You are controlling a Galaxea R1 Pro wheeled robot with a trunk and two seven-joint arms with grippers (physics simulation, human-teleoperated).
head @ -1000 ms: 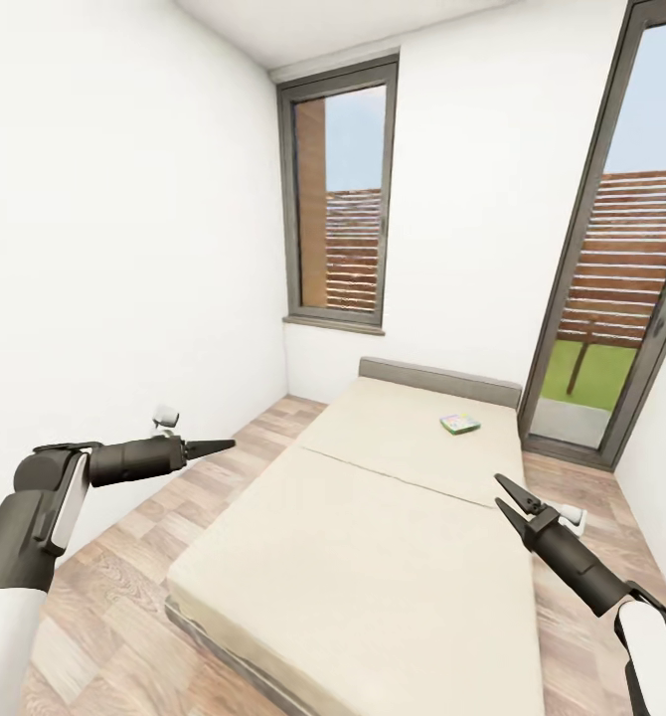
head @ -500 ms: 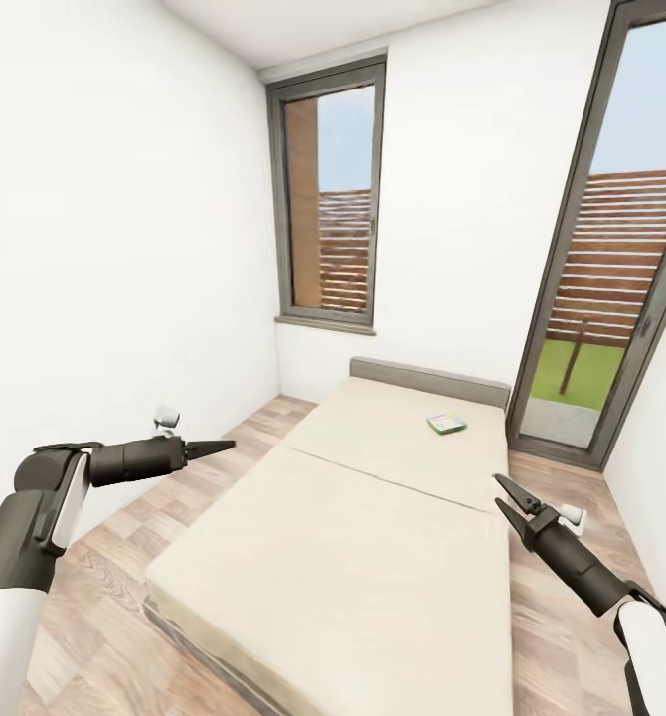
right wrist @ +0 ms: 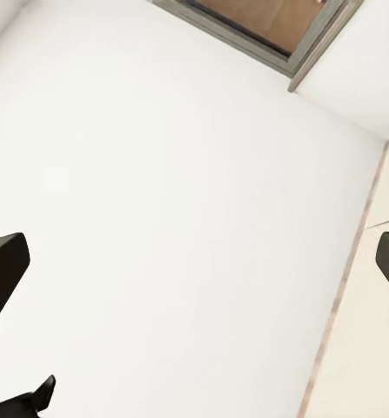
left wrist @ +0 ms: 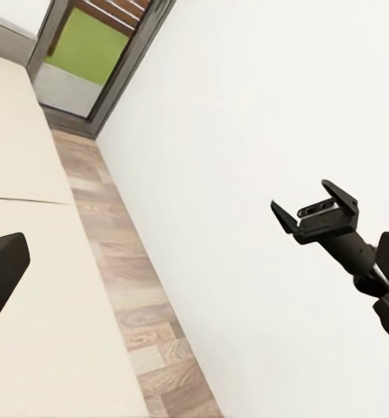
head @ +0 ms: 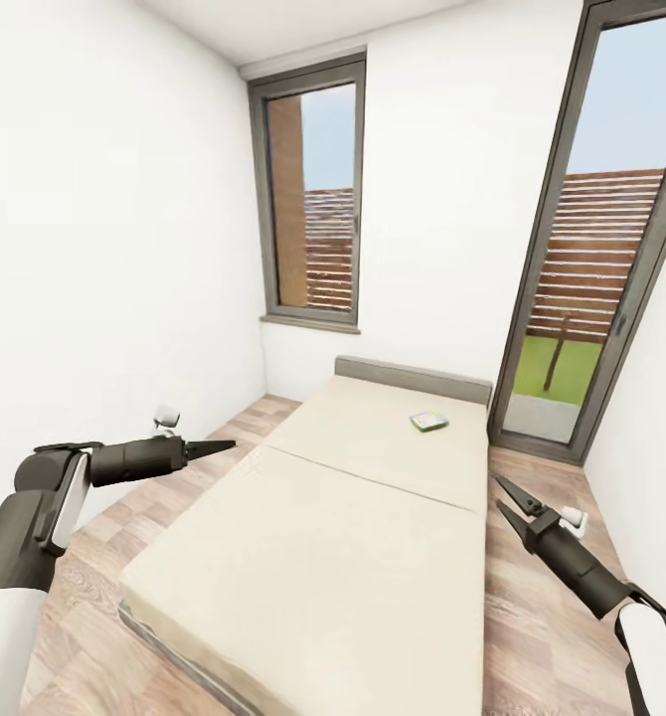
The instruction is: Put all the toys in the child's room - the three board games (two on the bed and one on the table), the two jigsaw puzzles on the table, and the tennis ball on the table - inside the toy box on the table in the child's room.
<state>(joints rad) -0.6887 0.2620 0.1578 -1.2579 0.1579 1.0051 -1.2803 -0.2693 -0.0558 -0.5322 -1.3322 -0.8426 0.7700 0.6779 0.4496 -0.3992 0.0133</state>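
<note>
My left fingers (head: pixel 219 447) are spread wide apart, empty, over the floor (head: pixel 104 537). My right fingers (head: pixel 507 502) are spread, empty. One board game (head: pixel 428 421) lies on the bed's (head: pixel 323 557) far end.

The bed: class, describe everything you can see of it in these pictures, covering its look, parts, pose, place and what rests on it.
The bed is low and wide, topped by two plain cream mattress sections meeting at a seam across its width. A thin grey frame shows along the near edge, and a low grey headboard stands at the far end against the white wall. It sits on the wood-plank floor between a narrow window and a glass door. One small flat green-and-white board game lies on the far section, near the headboard. Neither gripper touches the bed.
</note>
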